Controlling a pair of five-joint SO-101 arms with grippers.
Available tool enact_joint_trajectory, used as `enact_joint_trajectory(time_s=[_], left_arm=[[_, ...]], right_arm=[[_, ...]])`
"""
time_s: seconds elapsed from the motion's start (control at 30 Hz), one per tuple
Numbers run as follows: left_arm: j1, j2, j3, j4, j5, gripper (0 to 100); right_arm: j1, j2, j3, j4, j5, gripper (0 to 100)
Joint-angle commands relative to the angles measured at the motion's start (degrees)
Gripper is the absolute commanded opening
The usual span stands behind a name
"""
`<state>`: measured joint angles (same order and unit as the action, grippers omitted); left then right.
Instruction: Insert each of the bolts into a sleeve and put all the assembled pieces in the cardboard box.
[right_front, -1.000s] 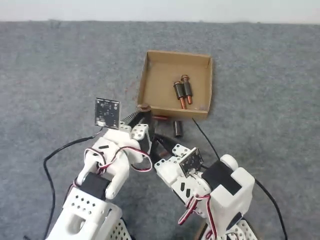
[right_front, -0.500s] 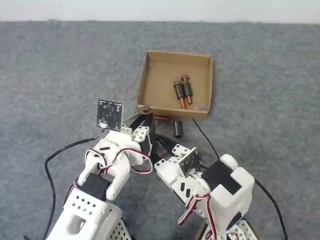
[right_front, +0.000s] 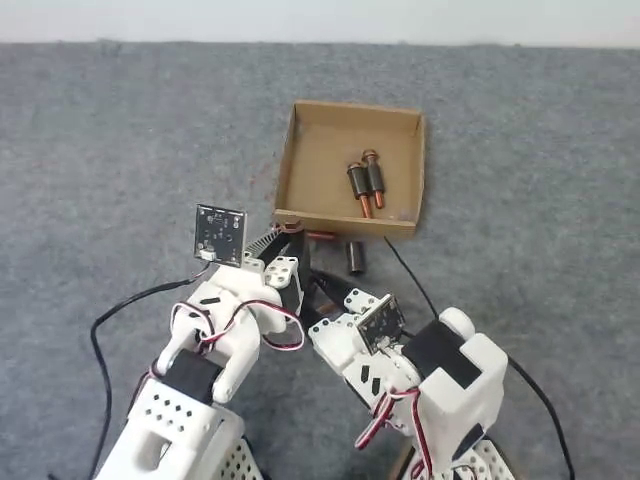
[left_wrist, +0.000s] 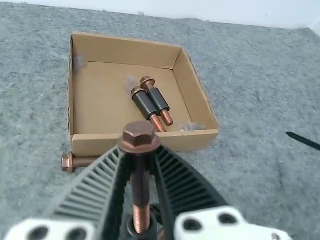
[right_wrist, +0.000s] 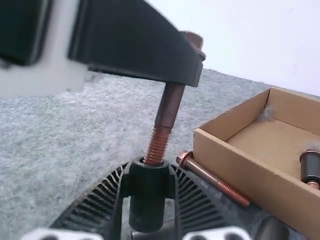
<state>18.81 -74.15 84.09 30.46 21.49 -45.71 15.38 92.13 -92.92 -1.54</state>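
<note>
1. Your left gripper (left_wrist: 139, 151) is clamped on a bolt (left_wrist: 139, 136), just near of the cardboard box (right_front: 350, 108); the bolt's tip sits in a sleeve (right_wrist: 146, 200).
2. Your right gripper (right_wrist: 147, 177) grips that sleeve.
3. Two assembled pieces (right_front: 365, 185) lie in the box; a loose bolt (left_wrist: 70, 162) and a loose sleeve (right_front: 355, 257) lie by its near wall.

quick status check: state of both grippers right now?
Left gripper: closed, holding a bolt.
Right gripper: closed, holding a sleeve, with the bolt's tip at its mouth.
</note>
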Motion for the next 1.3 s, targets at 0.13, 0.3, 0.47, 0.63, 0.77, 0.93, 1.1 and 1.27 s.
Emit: enact_joint_trajectory(time_s=[0.13, 0.3, 0.47, 0.63, 0.77, 0.93, 1.1, 1.27], left_arm=[[0.5, -0.5, 0.4, 0.4, 0.3, 1], [0.5, -0.6, 0.8, 0.4, 0.3, 1], [0.6, -6.3, 4.1, 0.3, 0.2, 1], [0.6, -22.4, 12.0, 0.9, 0.4, 1], [1.3, -31.3, 12.1, 11.7, 0.4, 1], [2.9, -29.7, 12.4, 12.1, 0.4, 1], [3.1, -29.7, 12.4, 14.7, 0.4, 1], [3.8, -29.7, 12.4, 16.7, 0.4, 1]], right_arm=[[1.1, -0.7, 0.3, -1.2, -0.1, 0.7], [1.1, -0.7, 0.2, -1.2, -0.1, 0.7], [2.9, -0.7, -0.7, -1.2, -0.2, 0.7], [2.9, -0.7, -0.8, -1.5, -0.2, 0.7], [2.9, -0.7, -0.7, -1.7, -0.2, 0.7], [2.9, -0.7, -0.4, -1.9, -0.2, 0.7], [2.9, -0.7, 0.5, -4.6, -0.1, 0.7], [2.9, -0.7, 0.5, -4.6, -0.1, 0.7]])
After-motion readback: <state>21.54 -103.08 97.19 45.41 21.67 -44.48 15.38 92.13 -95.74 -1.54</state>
